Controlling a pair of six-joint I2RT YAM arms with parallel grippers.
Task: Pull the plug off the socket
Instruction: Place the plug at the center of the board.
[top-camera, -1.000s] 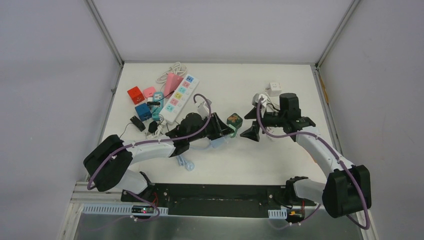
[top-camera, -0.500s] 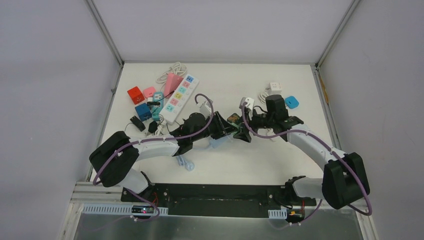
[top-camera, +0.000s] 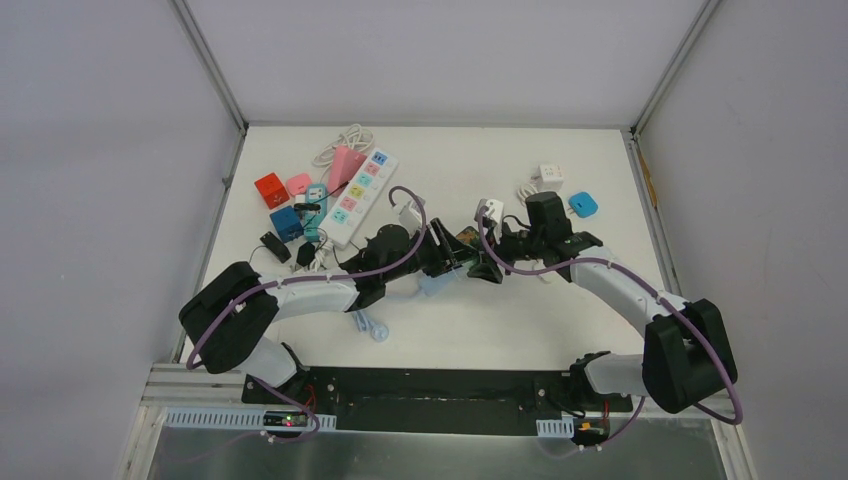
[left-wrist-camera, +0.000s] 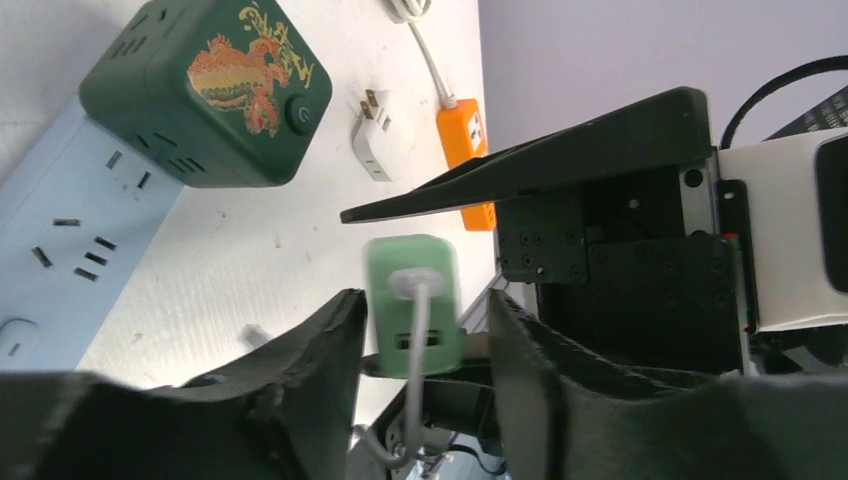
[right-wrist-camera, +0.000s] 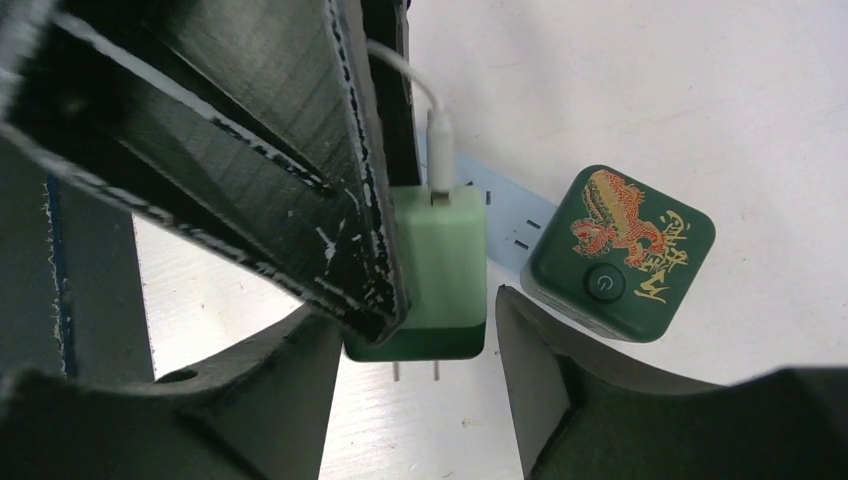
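plug (right-wrist-camera: 440, 270): pale mint green, darker green band at prong end | its cable (right-wrist-camera: 441, 135): white | cube socket (right-wrist-camera: 620, 255): dark green, orange-and-gold dragon print | power strip (left-wrist-camera: 120, 225) under cube socket: pale blue | adapter (left-wrist-camera: 372, 135) just past cube socket: white | power strip further past cube socket: orange
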